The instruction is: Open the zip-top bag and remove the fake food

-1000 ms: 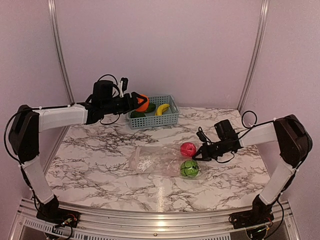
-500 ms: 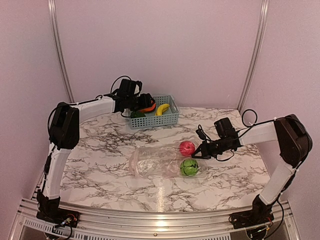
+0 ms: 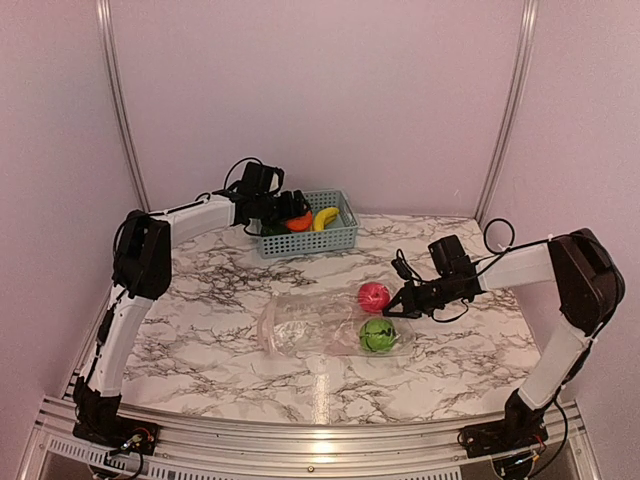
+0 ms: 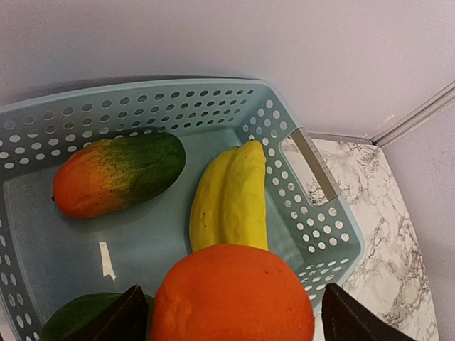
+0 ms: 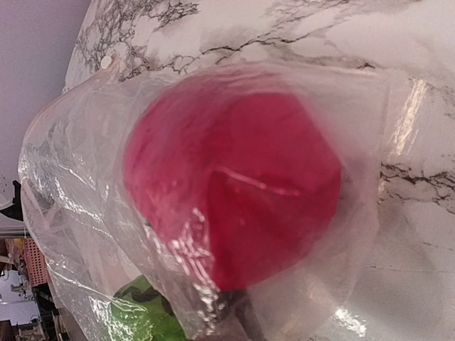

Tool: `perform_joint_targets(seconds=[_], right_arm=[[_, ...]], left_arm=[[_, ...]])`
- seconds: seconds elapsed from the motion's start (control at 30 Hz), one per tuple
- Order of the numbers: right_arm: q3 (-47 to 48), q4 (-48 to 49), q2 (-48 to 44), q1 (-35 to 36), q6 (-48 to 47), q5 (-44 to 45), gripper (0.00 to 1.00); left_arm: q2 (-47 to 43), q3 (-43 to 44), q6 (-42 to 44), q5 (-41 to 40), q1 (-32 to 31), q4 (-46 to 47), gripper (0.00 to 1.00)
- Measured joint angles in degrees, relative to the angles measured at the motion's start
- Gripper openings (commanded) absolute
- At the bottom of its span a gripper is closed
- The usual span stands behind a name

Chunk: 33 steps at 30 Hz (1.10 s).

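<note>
Roughly halfway, I judge: the zip-top bag [image 3: 305, 325] lies flat mid-surface with the red round fruit [image 3: 375, 296] and light green leafy piece [image 3: 378, 335] inside. The banana [image 4: 231, 195] lies in the blue basket [image 3: 345, 238]. The left end effector [image 4: 234, 320], opening around the orange fruit [image 4: 231, 295], hangs above the basket. The right end effector [image 3: 395, 308] sits at the bag's right end, its jaws shut. Pale walls [image 3: 320, 90] enclose the marbled surface [image 3: 200, 300].

The left arm [image 3: 190, 218] reaches far back, its shoulder link raised and its forearm nearly level. The left tool [image 3: 291, 211] opens around the orange fruit [image 4: 231, 295]. The right arm [image 3: 515, 265] stretches inward and low. The right tool [image 3: 393, 308] points down-left, and its jaws are shut.
</note>
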Motion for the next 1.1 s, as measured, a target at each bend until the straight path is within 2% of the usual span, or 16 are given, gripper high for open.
perform_joint_targets(seconds=[0.1,0.3,0.43,0.6,0.77,0.87,1.0,1.1], right_arm=[[0.0,0.02,0.0,0.0,0.33,0.0,0.0],[0.0,0.61,0.0,0.0,1.03,0.0,0.0],[0.0,0.92,0.0,0.0,1.46,0.0,0.0],[0.0,1.36,0.0,0.0,1.86,0.0,0.0],[0.0,2.27,-0.02,0.0,2.67,0.02,0.0],[-0.37,3.41,-0.55,0.0,3.63,0.02,0.0],[-1.38,5.25,-1.9,0.13,4.81,0.0,0.0],[-1.68,6.73,-2.27,0.61,5.51,0.0,0.0]], left_arm=[[0.0,0.13,0.39,2.08,0.76,0.02,0.99],[-2.95,-3.19,1.97,4.35,1.9,-0.83,0.99],[-12.52,-14.64,4.09,4.35,2.03,-0.96,0.99],[-30.29,-31.98,5.9,4.68,2.03,0.24,0.96],[-48.96,-53.2,4.98,6.6,2.01,4.24,0.85],[-58.27,-67.38,2.75,8.41,1.99,6.03,0.72],[-68.06,-84.37,-1.44,11.39,1.55,7.34,0.54],[-73.26,-93.07,-5.31,13.25,0.57,8.81,0.48]])
